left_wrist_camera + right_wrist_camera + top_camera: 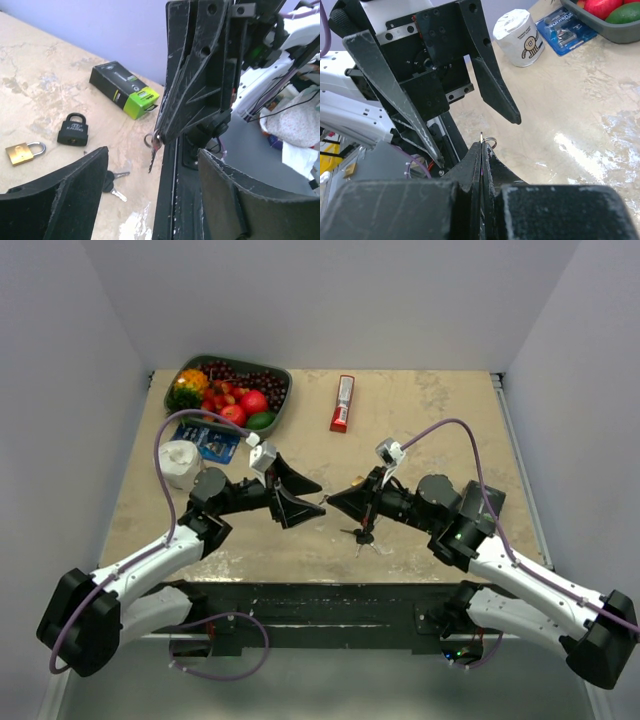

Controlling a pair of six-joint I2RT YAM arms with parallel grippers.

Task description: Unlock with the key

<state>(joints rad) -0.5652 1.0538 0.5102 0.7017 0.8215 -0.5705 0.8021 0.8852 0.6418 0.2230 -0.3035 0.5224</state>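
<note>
My right gripper (332,502) is shut on the key (152,159). Its ring (491,141) pokes out at the closed tips and a silver blade hangs down from them. More keys with black heads (113,181) lie on the table below. My left gripper (318,498) is open, and its wide-set fingers (492,80) face the right gripper's tips from just in front, touching nothing. In the left wrist view a black padlock (74,130) and a small brass padlock (22,153) lie on the table beyond the keys. The right arm hides them in the top view.
A black and green box (125,90) lies behind the padlocks. At the back left are a tray (285,375) of fruit, a blue pack (212,443) and a white roll (180,462). A red object (343,403) lies at the back centre.
</note>
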